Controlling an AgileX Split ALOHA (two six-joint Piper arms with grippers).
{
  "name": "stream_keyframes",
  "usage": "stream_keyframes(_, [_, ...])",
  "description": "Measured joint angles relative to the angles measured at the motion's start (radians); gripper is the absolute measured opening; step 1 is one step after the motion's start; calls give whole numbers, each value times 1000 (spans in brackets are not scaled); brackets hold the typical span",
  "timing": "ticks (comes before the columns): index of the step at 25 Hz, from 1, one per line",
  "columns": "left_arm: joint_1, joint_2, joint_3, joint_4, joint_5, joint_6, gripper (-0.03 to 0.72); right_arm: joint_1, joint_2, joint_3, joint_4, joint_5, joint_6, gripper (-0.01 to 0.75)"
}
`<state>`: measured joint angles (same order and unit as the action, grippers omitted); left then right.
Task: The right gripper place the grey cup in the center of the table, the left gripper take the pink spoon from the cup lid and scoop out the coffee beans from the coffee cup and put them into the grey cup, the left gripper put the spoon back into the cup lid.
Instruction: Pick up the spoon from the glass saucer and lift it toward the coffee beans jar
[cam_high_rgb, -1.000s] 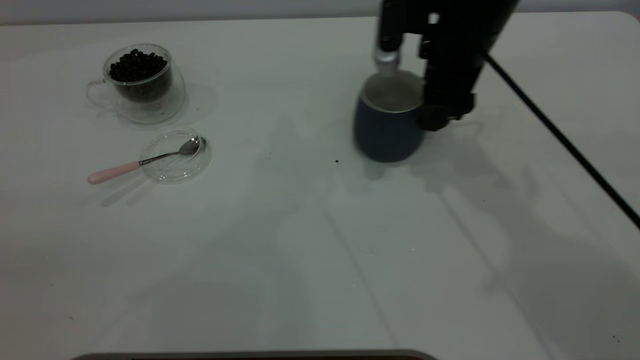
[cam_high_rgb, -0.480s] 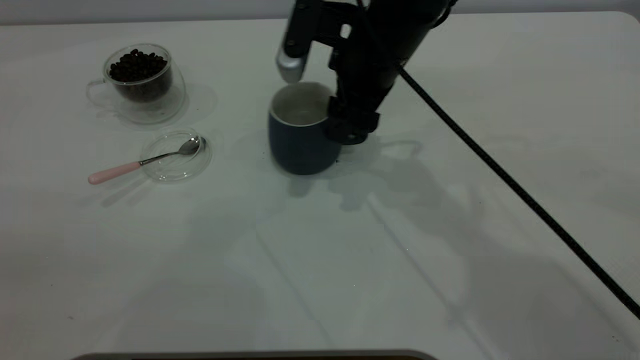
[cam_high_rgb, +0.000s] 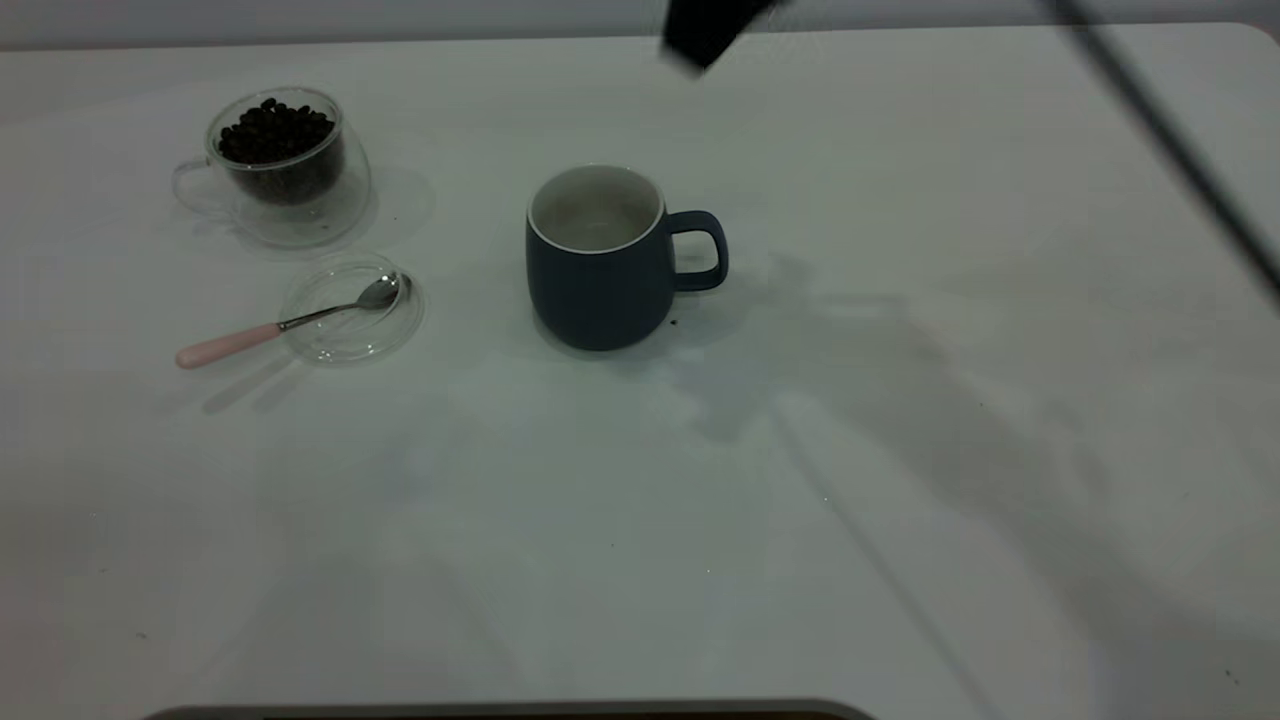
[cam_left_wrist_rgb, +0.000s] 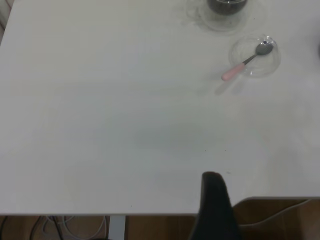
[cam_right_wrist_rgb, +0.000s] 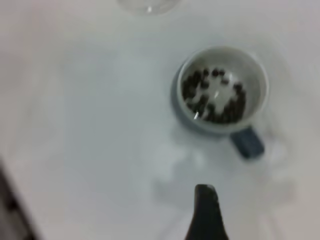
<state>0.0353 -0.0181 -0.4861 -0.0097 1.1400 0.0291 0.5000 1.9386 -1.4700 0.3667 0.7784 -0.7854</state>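
Around the grey cup (cam_high_rgb: 600, 270), open table (cam_high_rgb: 700, 520).

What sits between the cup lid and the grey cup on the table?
Nothing: in the exterior view, bare table separates the cup lid from the grey cup.

Upright grey cup (cam_high_rgb: 598, 262), table (cam_high_rgb: 640, 520) center

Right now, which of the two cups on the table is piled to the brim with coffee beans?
The coffee cup, the clear glass one at the far left, is heaped with coffee beans. The grey cup in the middle is dark and opaque, far from full.
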Motion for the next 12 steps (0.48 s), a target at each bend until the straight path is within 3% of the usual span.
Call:
stream_keyframes(7, [0,0,0,0,0,2,581,-3,-282,0,-200,394,365,603])
stream_keyframes(12, [0,0,0,0,0,2,581,-3,-451,100,-236,440,473,602])
